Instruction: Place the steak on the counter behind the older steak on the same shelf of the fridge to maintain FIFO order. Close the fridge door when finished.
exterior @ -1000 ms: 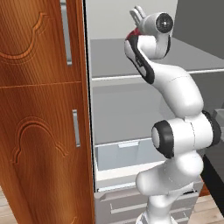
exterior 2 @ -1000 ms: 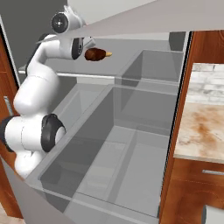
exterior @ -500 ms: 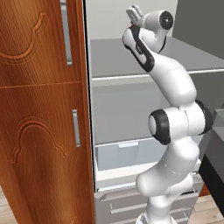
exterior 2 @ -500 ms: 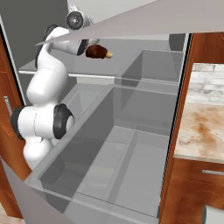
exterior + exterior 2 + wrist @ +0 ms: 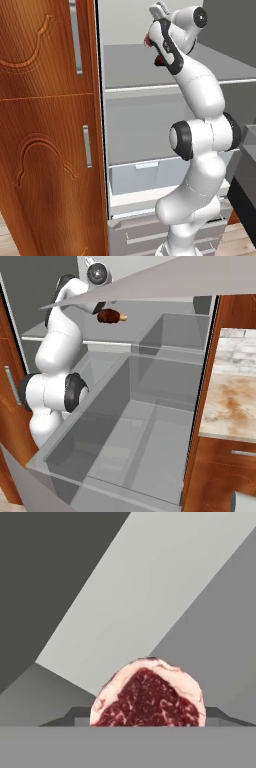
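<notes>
- The steak (image 5: 148,696) was seen at the bottom centre of the hand view, a red marbled slab with a pale fat rim, its lower part hidden behind the grey gripper body.
- In the left base view a sliver of red (image 5: 147,40) was visible at 9 o'clock of the gripper (image 5: 156,35), high inside the fridge (image 5: 135,75).
- The jaws could not be made out directly; the steak appeared to be pinched between them, held above the shelf (image 5: 130,67).
- The older steak (image 5: 110,316), dark brown-red, was seen in the right base view just at 3 o'clock of the arm's hand, over the same shelf; whether it touched the hand could not be told.
- The fridge door (image 5: 125,446) was swung open, its moulded bins shown in the foreground of the right base view.
- The counter (image 5: 232,401) was seen at 3 o'clock, beyond the door, over brown wooden cabinets (image 5: 45,125).
</notes>
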Motion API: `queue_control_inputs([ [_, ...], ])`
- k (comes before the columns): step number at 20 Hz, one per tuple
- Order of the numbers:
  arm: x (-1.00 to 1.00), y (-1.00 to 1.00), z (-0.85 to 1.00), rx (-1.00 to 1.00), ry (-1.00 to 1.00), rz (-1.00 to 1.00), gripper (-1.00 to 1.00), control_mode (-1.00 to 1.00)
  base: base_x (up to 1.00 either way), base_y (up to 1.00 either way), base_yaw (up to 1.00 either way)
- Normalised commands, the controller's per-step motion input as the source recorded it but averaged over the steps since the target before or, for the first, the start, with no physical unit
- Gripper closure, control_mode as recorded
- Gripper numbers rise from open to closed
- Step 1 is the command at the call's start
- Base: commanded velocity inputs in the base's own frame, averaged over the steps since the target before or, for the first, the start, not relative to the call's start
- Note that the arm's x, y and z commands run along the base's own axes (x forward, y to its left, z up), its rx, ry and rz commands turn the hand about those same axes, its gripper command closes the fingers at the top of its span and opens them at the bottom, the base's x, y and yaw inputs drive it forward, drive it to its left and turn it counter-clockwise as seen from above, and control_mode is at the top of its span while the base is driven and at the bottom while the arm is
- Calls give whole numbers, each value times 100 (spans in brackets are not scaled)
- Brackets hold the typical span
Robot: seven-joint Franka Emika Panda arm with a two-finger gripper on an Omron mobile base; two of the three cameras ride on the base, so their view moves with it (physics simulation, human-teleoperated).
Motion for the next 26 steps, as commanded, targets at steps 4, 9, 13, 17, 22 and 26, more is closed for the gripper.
queue_control_inputs([
  [4, 0, -22, -28, 0, 0, 0, 100, -100, 0, 0, 0],
  [9, 0, -4, -36, 0, 0, 0, -100, -100, 0, 0, 0],
  [13, 0, -4, -17, 0, 0, 0, -100, -100, 0, 0, 0],
  [17, 0, -3, -2, 0, -2, 0, -100, -100, 0, 0, 0],
  [22, 0, -2, 0, 0, 0, 0, -100, -100, 0, 0, 0],
  [26, -1, 0, 7, 0, -2, 0, -100, -100, 0, 0, 0],
])
